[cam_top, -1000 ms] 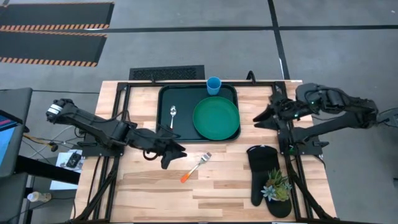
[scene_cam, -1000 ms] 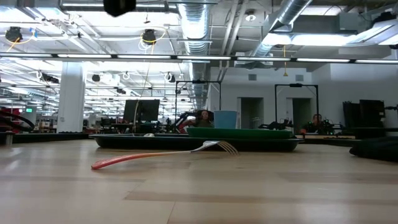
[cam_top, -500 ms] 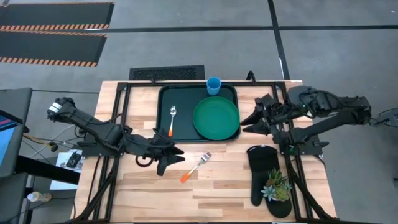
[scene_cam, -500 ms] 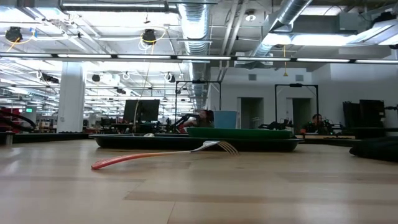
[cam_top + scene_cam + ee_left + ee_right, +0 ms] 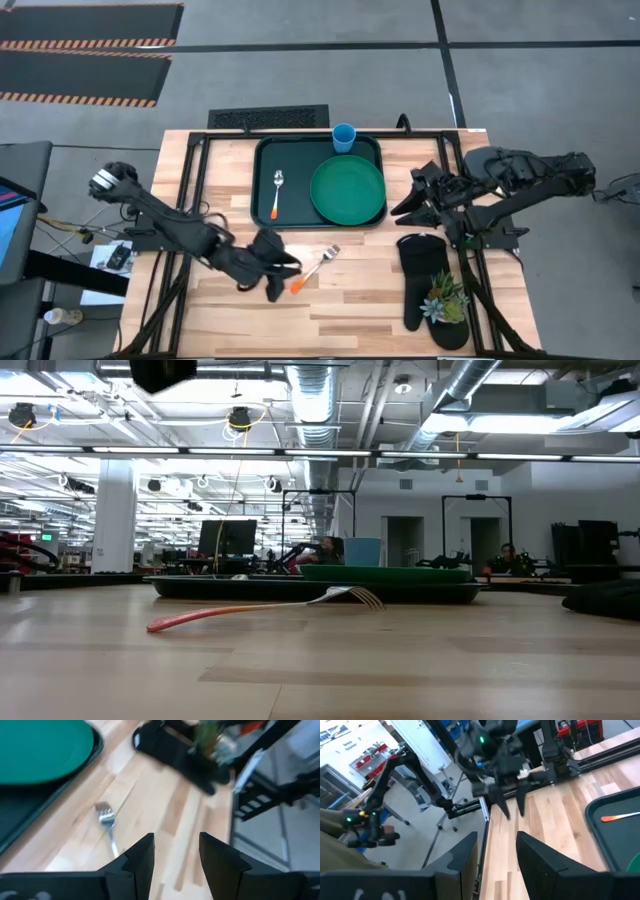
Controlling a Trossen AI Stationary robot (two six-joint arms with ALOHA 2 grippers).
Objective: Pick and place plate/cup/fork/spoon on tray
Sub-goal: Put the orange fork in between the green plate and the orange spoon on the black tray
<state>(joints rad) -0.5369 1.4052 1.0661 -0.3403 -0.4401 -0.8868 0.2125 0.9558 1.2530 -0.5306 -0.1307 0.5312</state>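
Note:
The dark green tray [image 5: 268,160] lies at the table's far middle. The green plate [image 5: 347,190] lies flat in its right half, and the spoon [image 5: 277,193] lies in its left half. The blue cup [image 5: 343,137] stands at the tray's far rim. The fork [image 5: 316,268] lies on the bare wood near the tray, tines [image 5: 104,812] toward the tray, and it also shows in the low view [image 5: 260,610]. My left gripper [image 5: 281,275] is open and empty above the fork's handle end; its fingers show in the left wrist view [image 5: 176,852]. My right gripper [image 5: 405,200] is open and empty right of the tray.
A black oven mitt [image 5: 420,275] and a small potted plant [image 5: 445,298] lie at the near right. A black grate [image 5: 268,117] sits beyond the table's far edge. Bare wood stretches along the table's near side.
My left gripper has moved toward the table's near edge and now hangs over the fork's handle end. My right gripper has shifted a little toward the tray. The fork, the plate, the cup and the spoon have stayed where they were.

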